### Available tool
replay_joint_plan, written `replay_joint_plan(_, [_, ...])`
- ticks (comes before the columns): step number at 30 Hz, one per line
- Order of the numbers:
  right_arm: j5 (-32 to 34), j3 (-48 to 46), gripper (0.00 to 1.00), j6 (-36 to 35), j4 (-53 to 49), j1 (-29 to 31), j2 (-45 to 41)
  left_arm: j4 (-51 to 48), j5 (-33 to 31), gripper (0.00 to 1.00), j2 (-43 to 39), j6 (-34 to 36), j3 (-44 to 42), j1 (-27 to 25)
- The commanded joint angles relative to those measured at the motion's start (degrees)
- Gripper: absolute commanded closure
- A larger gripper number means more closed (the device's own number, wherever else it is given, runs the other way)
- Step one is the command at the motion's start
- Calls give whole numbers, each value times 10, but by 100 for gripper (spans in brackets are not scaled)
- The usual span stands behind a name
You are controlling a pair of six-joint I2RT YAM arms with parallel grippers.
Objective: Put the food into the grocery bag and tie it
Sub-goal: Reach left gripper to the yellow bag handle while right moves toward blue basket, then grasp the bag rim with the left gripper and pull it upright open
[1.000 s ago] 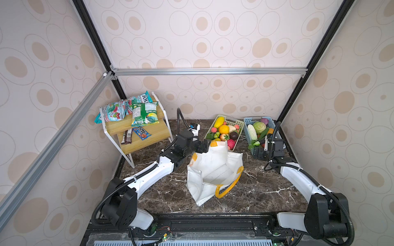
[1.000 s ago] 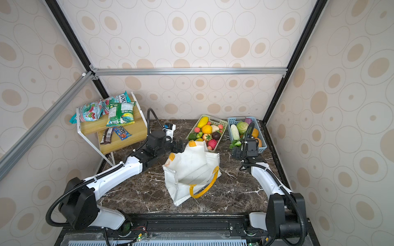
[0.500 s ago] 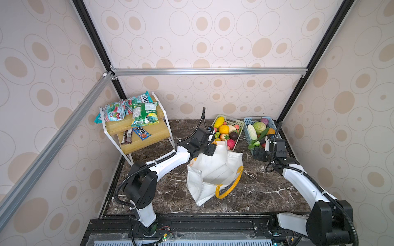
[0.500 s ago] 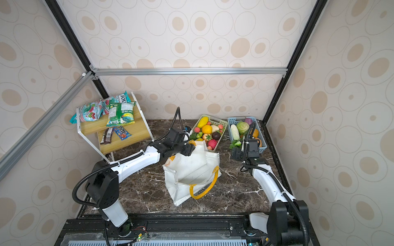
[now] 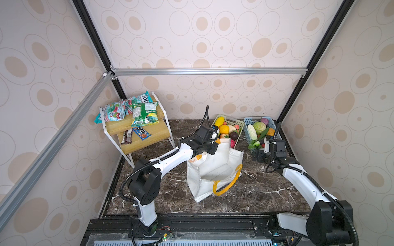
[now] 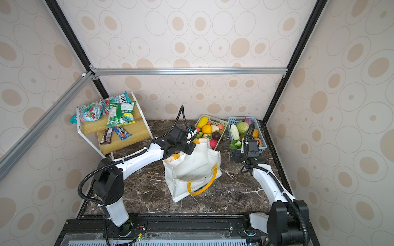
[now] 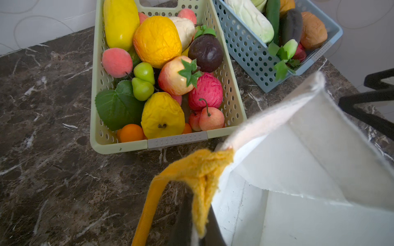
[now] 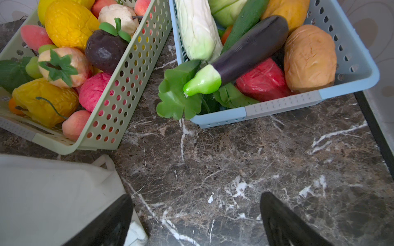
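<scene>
— Fruit (image 7: 157, 38) fills the green basket (image 7: 96, 132), just behind the grocery bag (image 5: 213, 170), which stands open on the tabletop (image 5: 170, 191).
— And the vegetables (image 8: 196, 32)?
— Heaped in the blue basket (image 8: 277, 104) alongside, eggplant (image 8: 251, 49) overhanging its rim. The left fingers (image 7: 181, 225) are clamped on the bag's yellow handle (image 7: 200, 168); the right fingers (image 8: 283, 221) gape over the tabletop, between bag and blue basket.

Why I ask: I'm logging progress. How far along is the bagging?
Done: nothing; the grocery bag looks empty. In hand: the left tool is shut on the bag's yellow handle, while the right tool hangs open near the blue basket. Left: bagging the vegetables there and the fruit in the green basket, then tying.
</scene>
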Motion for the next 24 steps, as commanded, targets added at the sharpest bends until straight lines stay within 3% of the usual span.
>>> replay_joint_plan(1, [-10,22,4,6,-24,4,-17,-40,2,100,-21,-20,22,3])
replay_joint_plan(12, [-26,30,4,14,-21,6,-10,-15,-48,100,-126,-146,-74,79])
replay_joint_plan(24, [-45,33,5,21,-11,16,7,78,-107,100,-248,-459,-222,91])
